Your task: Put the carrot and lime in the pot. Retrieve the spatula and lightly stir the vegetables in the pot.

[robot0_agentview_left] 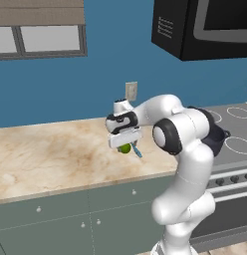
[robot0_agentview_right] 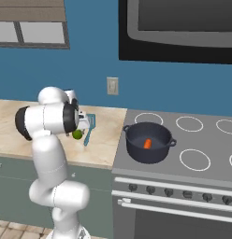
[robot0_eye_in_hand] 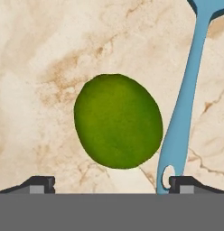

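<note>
The green lime (robot0_eye_in_hand: 118,119) lies on the marble counter, right under my gripper (robot0_eye_in_hand: 111,185), whose jaws stand wide open on either side of it without touching it. Next to the lime lies the light blue spatula (robot0_eye_in_hand: 184,103), its handle end close to one fingertip (robot0_eye_in_hand: 182,182). From the base, the gripper (robot0_agentview_left: 125,141) hovers just over the lime (robot0_agentview_left: 125,148) and spatula (robot0_agentview_left: 138,150). The dark pot (robot0_agentview_right: 147,156) stands on the stove's front left burner with the orange carrot (robot0_agentview_right: 147,143) inside. The lime (robot0_agentview_right: 77,134) and spatula (robot0_agentview_right: 89,127) lie left of the stove.
The stove (robot0_agentview_right: 197,161) adjoins the counter (robot0_agentview_left: 51,154) on the right, with a microwave (robot0_agentview_right: 178,30) hanging above it. A wall outlet (robot0_agentview_right: 112,86) sits behind the counter. My arm's elbow (robot0_agentview_left: 170,137) partly hides the pot (robot0_agentview_left: 218,138) in the left base view.
</note>
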